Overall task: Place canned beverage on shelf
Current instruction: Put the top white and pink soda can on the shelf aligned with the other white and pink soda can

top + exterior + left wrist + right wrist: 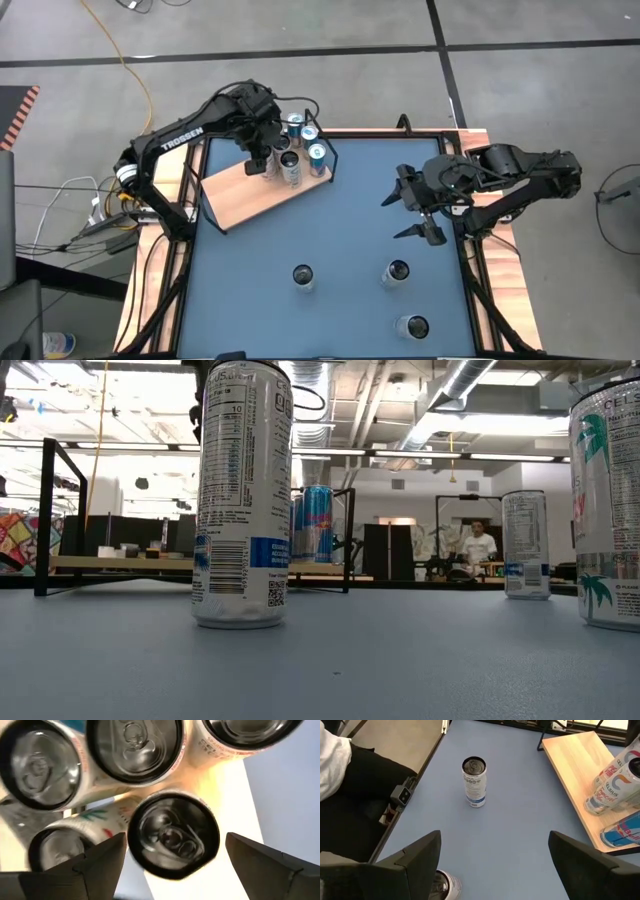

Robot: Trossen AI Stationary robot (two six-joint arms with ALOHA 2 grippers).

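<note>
Shelf: I see the shelf (240,192), a pale wood board with a thin black wire frame at one end, lying at an angle on the far left part of the desk (340,240).
Cans on shelf: I count a cluster of cans (300,150) standing upright at the framed end, packed close together; the exact number is hard for me to tell from above.
Left gripper: my left gripper (268,160) hangs right above that cluster, jaws spread wide. In the left wrist view one can top (172,835) sits between the two fingers (92,867), with a gap on each side, so I am not gripping it.
Loose cans: three more stand on the blue desk near the front, one left of centre (303,277), one right of centre (397,272) and one nearest the front edge (414,327), well apart from the shelf.
Right gripper: my right gripper (412,210) hovers over the right side of the desk, jaws open, holding nothing.
Background: a person (478,545) shows far off in the room behind.
</note>
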